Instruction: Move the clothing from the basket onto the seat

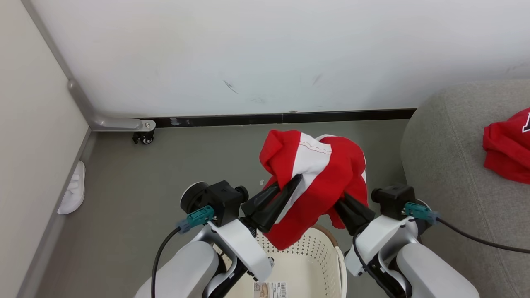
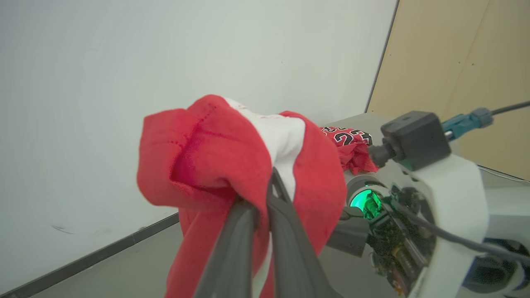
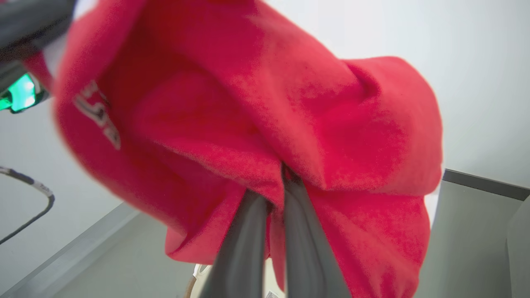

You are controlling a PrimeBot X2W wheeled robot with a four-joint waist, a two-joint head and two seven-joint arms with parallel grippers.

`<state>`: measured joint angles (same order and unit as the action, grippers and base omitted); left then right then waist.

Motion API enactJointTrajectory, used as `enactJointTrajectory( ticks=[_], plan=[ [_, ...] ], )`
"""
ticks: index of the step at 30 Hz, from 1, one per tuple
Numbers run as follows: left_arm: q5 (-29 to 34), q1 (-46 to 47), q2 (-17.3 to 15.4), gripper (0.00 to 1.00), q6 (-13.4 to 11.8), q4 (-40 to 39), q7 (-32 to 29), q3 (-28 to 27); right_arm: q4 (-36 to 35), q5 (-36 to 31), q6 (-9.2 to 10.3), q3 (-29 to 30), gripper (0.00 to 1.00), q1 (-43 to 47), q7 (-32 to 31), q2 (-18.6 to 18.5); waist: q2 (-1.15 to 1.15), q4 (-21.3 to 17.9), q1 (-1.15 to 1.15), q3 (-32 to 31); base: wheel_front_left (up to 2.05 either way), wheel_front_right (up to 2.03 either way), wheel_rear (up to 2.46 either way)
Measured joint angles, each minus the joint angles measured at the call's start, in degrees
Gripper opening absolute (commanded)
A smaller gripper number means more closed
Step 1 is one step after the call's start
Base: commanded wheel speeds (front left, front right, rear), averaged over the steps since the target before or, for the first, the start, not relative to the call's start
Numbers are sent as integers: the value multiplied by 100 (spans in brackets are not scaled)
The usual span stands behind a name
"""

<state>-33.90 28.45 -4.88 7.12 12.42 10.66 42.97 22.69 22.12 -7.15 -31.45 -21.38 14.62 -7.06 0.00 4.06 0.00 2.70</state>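
Two pinches are holding the shorts (image 1: 331, 165) bunched above the basket (image 1: 331, 252): my left gripper (image 1: 295, 181) and right gripper (image 1: 340, 198) are each clamping a fold. It is handling as light, limp cloth, so I am judging thick gathered folds safest.

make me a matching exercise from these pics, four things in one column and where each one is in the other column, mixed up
Things:
1. red shorts
2. jersey
3. basket
4. white slipper

Places:
a. on the floor against the left wall
b. lying on the grey sofa
c. held in the air, pinched by the left end effector and the right end effector
d. low between the two arms, under the lifted garment

Pairs: 1-c, 2-b, 3-d, 4-a
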Motion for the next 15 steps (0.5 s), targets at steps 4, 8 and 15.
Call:
enactJointTrajectory(
  ticks=[4,8,15],
  plan=[
    [-49,-69,-68,0,-10,0,0,-35,-108,-48,0,219,0,13,0,-22,0,-25,0,-17,0,0,0],
    [-49,-93,-85,42,-16,3,0,-38,-235,-64,0,435,0,125,0,-43,0,-48,0,-34,0,0,0],
    [-102,-157,-103,100,-67,2,0,-62,-400,-176,0,706,0,270,0,-85,0,-96,0,-73,0,0,0]
  ],
)
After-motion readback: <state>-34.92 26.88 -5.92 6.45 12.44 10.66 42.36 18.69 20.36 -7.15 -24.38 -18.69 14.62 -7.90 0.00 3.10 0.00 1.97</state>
